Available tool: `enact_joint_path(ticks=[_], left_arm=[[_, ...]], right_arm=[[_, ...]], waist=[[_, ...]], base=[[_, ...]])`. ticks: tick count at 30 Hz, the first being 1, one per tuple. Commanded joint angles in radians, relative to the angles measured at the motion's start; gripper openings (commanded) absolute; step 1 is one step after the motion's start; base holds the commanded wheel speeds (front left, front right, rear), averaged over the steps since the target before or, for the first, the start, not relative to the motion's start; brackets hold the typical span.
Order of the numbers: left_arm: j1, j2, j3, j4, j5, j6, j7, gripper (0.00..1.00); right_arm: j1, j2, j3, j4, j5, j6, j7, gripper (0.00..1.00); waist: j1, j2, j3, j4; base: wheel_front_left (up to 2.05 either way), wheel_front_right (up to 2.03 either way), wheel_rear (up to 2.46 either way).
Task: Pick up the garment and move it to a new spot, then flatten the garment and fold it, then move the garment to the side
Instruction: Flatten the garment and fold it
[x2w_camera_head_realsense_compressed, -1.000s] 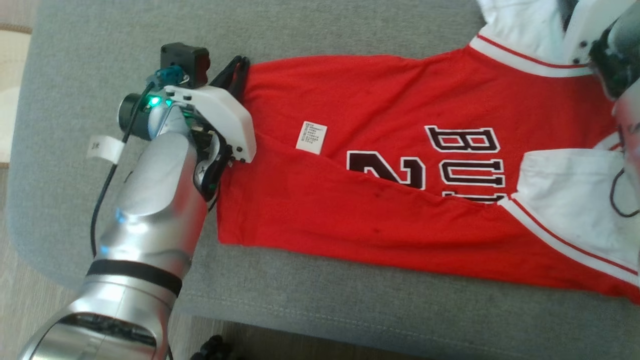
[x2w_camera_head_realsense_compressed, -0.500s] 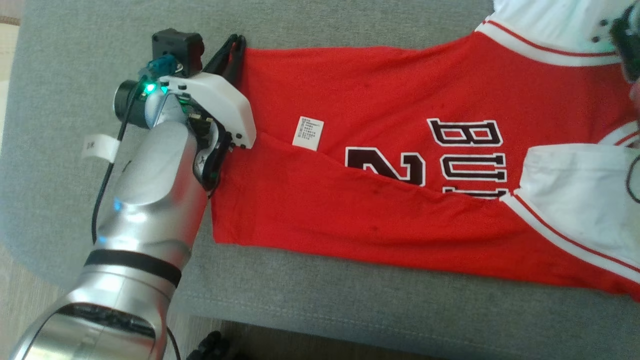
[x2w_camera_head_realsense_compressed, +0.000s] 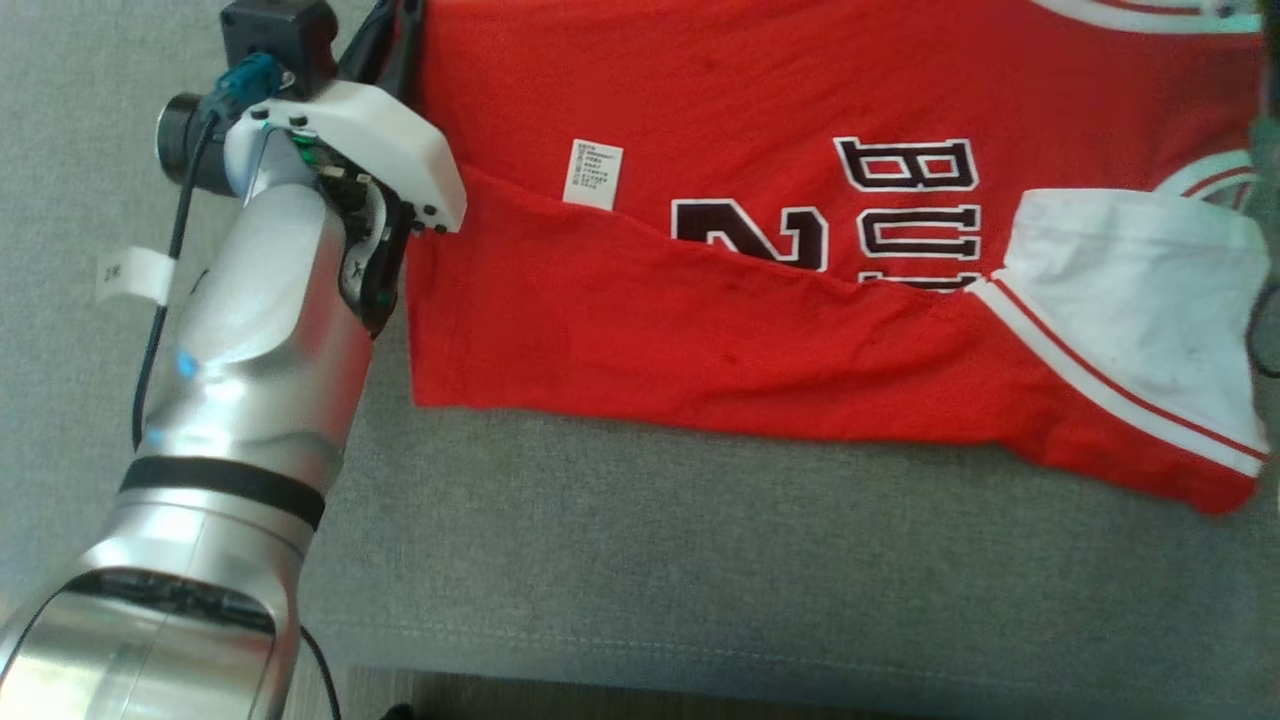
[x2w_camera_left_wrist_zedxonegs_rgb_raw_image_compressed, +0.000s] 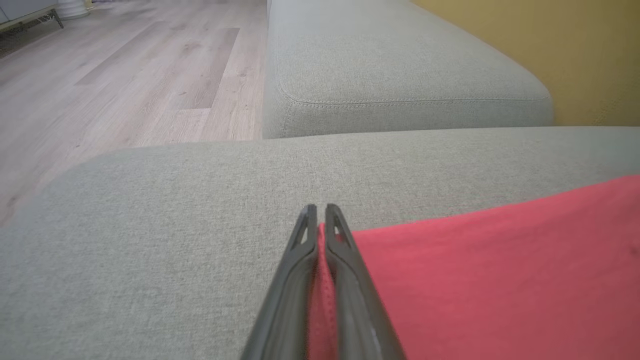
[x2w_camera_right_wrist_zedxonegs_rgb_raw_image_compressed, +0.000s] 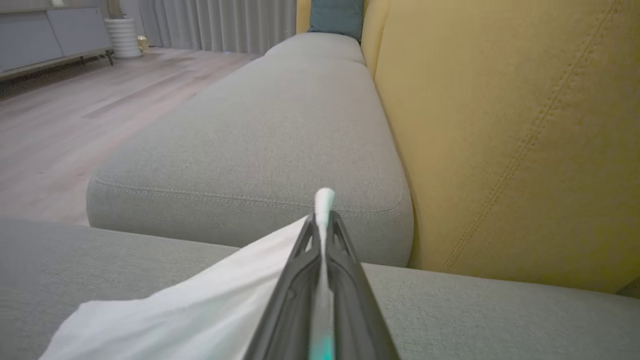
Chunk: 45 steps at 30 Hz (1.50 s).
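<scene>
Grey sofa (x2w_camera_head_realsense_compressed: 700, 580), garment (x2w_camera_head_realsense_compressed: 650, 330) — left end effector (x2w_camera_left_wrist_zedxonegs_rgb_raw_image_compressed: 320, 212) pinching edge

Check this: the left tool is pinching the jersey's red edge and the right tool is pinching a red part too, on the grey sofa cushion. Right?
Not quite. The right tool is shut on a white part of the jersey, not a red one, as the right wrist view shows. The left tool does pinch the red edge, on the grey sofa cushion.

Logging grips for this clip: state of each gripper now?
Left gripper: shut on the jersey, red edge.
Right gripper: shut on the jersey, white part.
</scene>
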Motion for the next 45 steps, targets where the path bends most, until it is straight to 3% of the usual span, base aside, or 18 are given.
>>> enact_joint_path(ticks=[1, 7, 12, 19, 33, 34, 35, 36, 37, 45], left_arm=[[-0.023, 0.05, 0.029, -0.029, 0.0, 0.008, -0.013, 0.0], [0.071, 0.079, 0.035, -0.056, 0.023, 0.019, -0.021, 0.0], [0.206, 0.1, 0.066, -0.135, 0.036, 0.044, -0.021, 0.0], [0.403, 0.129, 0.115, -0.202, 0.058, 0.06, -0.021, 0.0], [0.557, 0.103, 0.19, -0.193, 0.073, 0.066, -0.021, 0.0], [0.564, 0.1, 0.195, -0.196, 0.077, 0.068, -0.021, 0.41], [0.572, 0.097, 0.199, -0.193, 0.081, 0.069, -0.021, 0.85], [0.578, 0.094, 0.204, -0.191, 0.084, 0.07, -0.021, 1.0], [0.584, 0.093, 0.21, -0.194, 0.089, 0.075, -0.021, 1.0], [0.706, 0.061, 0.275, -0.345, 0.144, 0.161, -0.021, 1.0]], right_arm=[[-0.029, 0.033, 0.005, -0.027, -0.007, 0.003, -0.028, 0.0], [0.049, 0.093, 0.027, -0.031, 0.075, 0.003, -0.091, 0.0], [0.176, 0.126, 0.081, -0.105, 0.191, 0.003, -0.1, 0.0], [0.445, 0.122, 0.219, -0.276, 0.394, 0.003, -0.101, 0.0], [0.728, 0.122, 0.313, -0.362, 0.555, 0.003, -0.011, 0.0], [0.738, 0.125, 0.32, -0.364, 0.558, 0.003, -0.002, 0.35], [0.747, 0.128, 0.321, -0.368, 0.567, 0.003, 0.003, 0.58], [0.756, 0.129, 0.32, -0.37, 0.573, 0.003, 0.007, 0.94], [0.764, 0.13, 0.319, -0.371, 0.577, 0.003, 0.012, 1.0], [0.82, 0.136, 0.26, -0.388, 0.57, 0.003, -0.034, 1.0]], waist=[[-0.0001, 0.0, -0.019, -0.017], [-0.0001, 0.0, -0.074, -0.062], [-0.0001, 0.0, -0.128, -0.11], [-0.0001, 0.0, -0.225, -0.17], [-0.0001, 0.0, -0.299, -0.231], [-0.0001, 0.0, -0.302, -0.232], [-0.0001, 0.0, -0.304, -0.233], [-0.0001, 0.0, -0.306, -0.233], [-0.0001, 0.0, -0.31, -0.233], [-0.0001, 0.0, -0.36, -0.221]], base=[[0.0, 0.0, 0.0], [0.0, 0.0, 0.0], [0.0, 0.0, 0.0], [0.0, 0.0, 0.0], [0.0, 0.0, 0.0], [0.0, 0.0, 0.0], [0.0, 0.0, 0.0], [0.0, 0.0, 0.0], [0.0, 0.0, 0.0], [0.0, 0.0, 0.0]])
